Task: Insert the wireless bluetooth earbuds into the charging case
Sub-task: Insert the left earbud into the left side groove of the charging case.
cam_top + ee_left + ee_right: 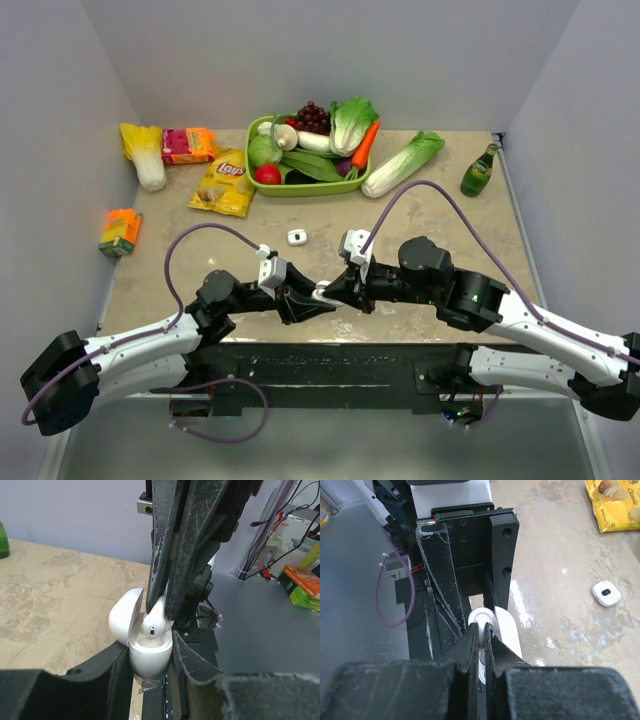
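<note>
L gripper (149, 656): pressed onto the charging case (150, 664), one finger on each side of its lower body. Case is upright. Whether it touches the tabletop: can't tell.
Case lid (124, 617): swung open, tilted back to the left in the L wrist view.
R gripper (481, 629): comes at the case from the right, tips nearly together, pinching the earbud (153, 624).
Earbud spot: glossy white w/ a small dark dot. Lower end sits in the case's open well, upper part sticks out betw. the R fingertips. Fully seated or not: can't tell.
Arms: meet tip to tip at centre-front of the table (400, 215).
Second case (296, 237): white, shut, lying flat on the table just beyond the grippers, apart from both.
Chips bag (225, 183): yellow, flat, just left of the basket.
Basket (300, 190): green, at the back, w/ grapes, carrot, leafy veg etc.
Bottle (479, 172): green, upright, back right.
Orange box (120, 231): at the table's left edge, well apart from the arms.
</note>
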Tool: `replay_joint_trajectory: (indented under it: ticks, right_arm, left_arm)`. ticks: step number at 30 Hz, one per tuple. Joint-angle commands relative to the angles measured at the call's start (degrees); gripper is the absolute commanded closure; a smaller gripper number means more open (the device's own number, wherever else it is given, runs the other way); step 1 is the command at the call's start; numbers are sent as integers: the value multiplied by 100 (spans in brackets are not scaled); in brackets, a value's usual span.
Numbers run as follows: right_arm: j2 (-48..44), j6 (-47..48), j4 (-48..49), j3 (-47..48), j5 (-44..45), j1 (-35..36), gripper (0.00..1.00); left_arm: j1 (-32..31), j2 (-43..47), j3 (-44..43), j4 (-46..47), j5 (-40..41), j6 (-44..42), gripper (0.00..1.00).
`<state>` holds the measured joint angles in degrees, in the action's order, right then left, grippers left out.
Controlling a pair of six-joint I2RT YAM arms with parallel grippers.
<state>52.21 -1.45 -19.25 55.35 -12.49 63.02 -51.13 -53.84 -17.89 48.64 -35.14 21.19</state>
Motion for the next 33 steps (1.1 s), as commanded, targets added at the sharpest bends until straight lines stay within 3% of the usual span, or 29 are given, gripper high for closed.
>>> replay_joint_trajectory:
  ticks: [1, 14, 17, 20, 33]
  right_arm:
    - [79, 75, -27, 186, 133, 61, 100]
    - [255, 58, -27, 186, 291, 140, 100]
    - [246, 14, -62, 204, 388, 149, 82]
    - [176, -56, -36, 204, 510, 149, 73]
    - [-157, -312, 377, 239, 941, 149, 66]
  left_arm:
    - [-37, 129, -39, 444, 33, -98, 100]
    - [-55, 173, -66, 515, 42, -89, 100]
    - [-55, 173, -74, 488, 68, -106, 100]
    - [-55, 164, -57, 453, 86, -133, 100]
    - [-63, 111, 57, 602, 209, -98, 100]
